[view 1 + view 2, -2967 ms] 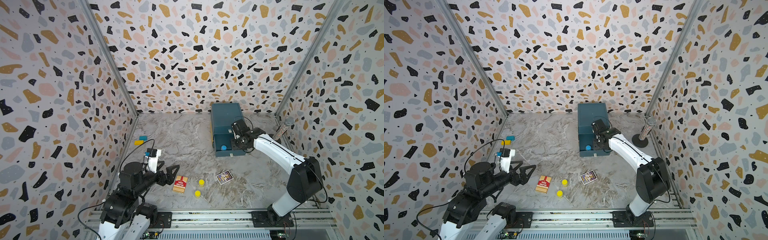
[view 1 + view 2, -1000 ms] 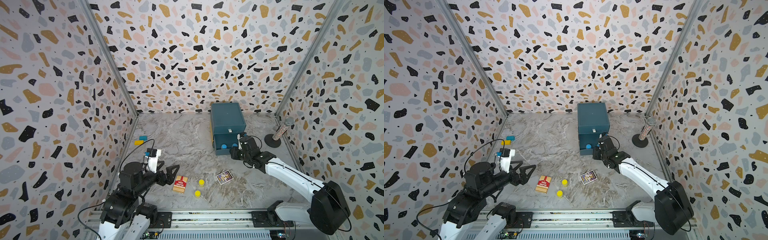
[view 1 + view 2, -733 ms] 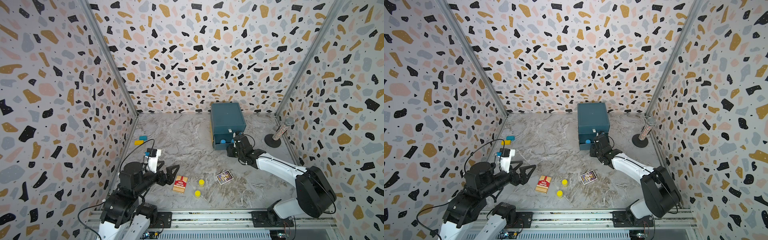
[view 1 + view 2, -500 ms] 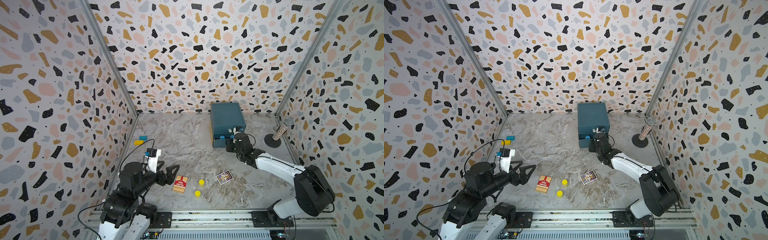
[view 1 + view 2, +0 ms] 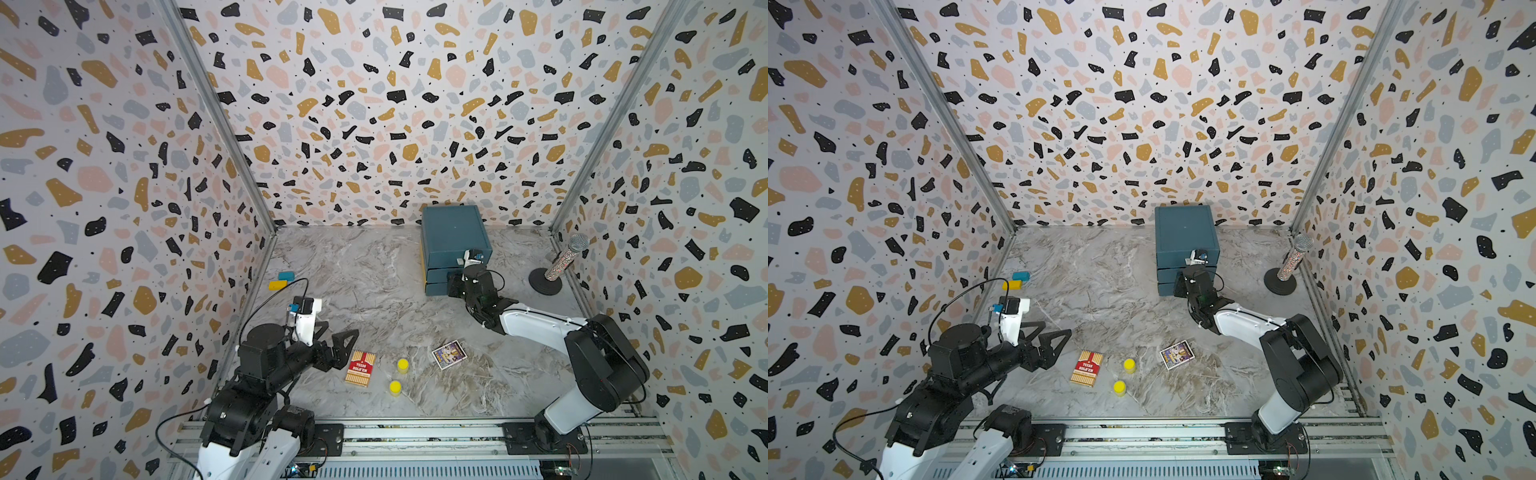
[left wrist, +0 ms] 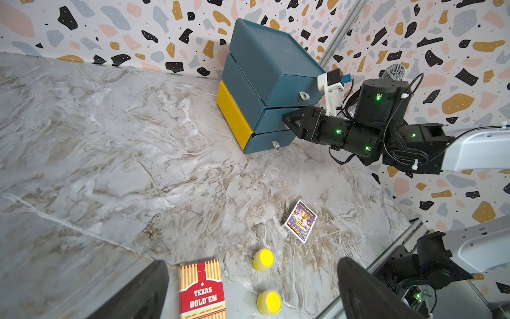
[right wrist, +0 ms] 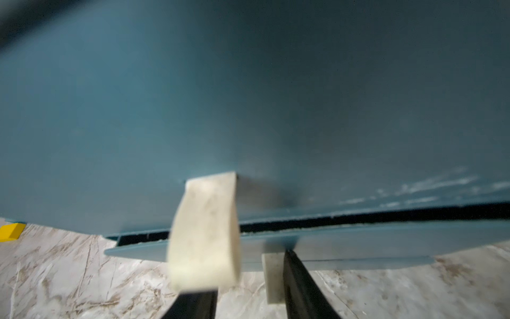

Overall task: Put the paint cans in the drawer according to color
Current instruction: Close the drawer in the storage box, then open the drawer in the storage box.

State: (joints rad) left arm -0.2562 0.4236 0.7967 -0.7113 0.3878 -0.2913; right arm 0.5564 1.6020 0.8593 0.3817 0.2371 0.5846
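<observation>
Although the teal drawer chest [image 5: 453, 232] is seen shut, two yellow paint cans [image 5: 402, 365] are left well in front of it, unsorted; no others are visible. Close against its middle front the right gripper [image 6: 289, 121] is held, jaws partly spread; the left gripper [image 5: 338, 337] is held spread.

Terrazzo-print walls [image 5: 374, 104], black, ochre, pink and grey flecks on white, filling the upper frame; silver corner posts [image 5: 223, 124]; grey marbled floor [image 5: 365, 266] at lower centre; even light
</observation>
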